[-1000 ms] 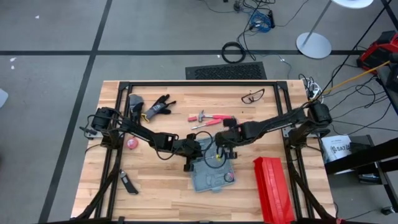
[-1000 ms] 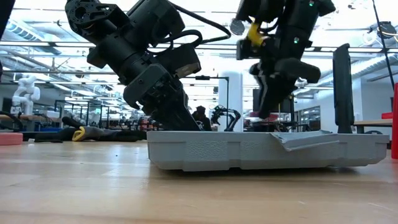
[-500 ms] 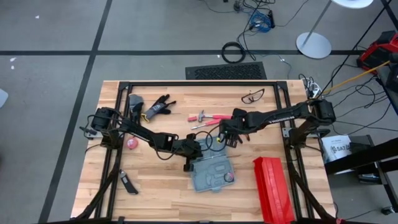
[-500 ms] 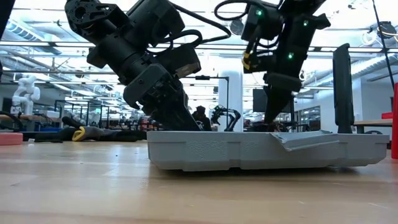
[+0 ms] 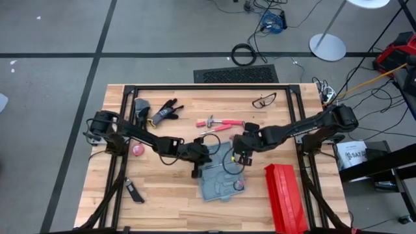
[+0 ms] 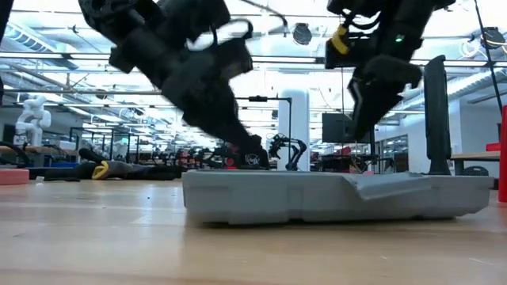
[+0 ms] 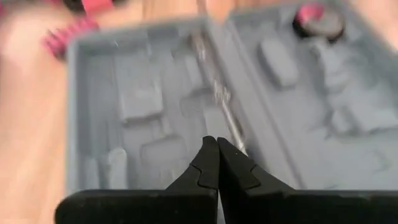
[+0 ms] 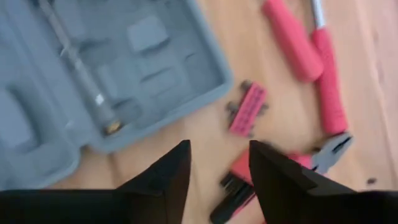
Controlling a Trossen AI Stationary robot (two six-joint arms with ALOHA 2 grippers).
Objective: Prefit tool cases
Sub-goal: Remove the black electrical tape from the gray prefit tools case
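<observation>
The blue-grey tool case lies open and flat on the wooden table, its grey moulded slots facing up. A thin metal shaft lies in one half, and a small round pink-and-black piece lies in the other. My left gripper is shut and hovers just above the case's left part. My right gripper is open with nothing between its fingers. It hangs by the case's right edge.
A long red ribbed box stands to the right of the case. Red-handled pliers and other red tools and a red bit holder lie just beyond the case. Gloves and glasses lie farther back.
My left gripper has risen off the case, staying shut. My right gripper has swung toward the far edge and partly back, and rolled about its own line.
</observation>
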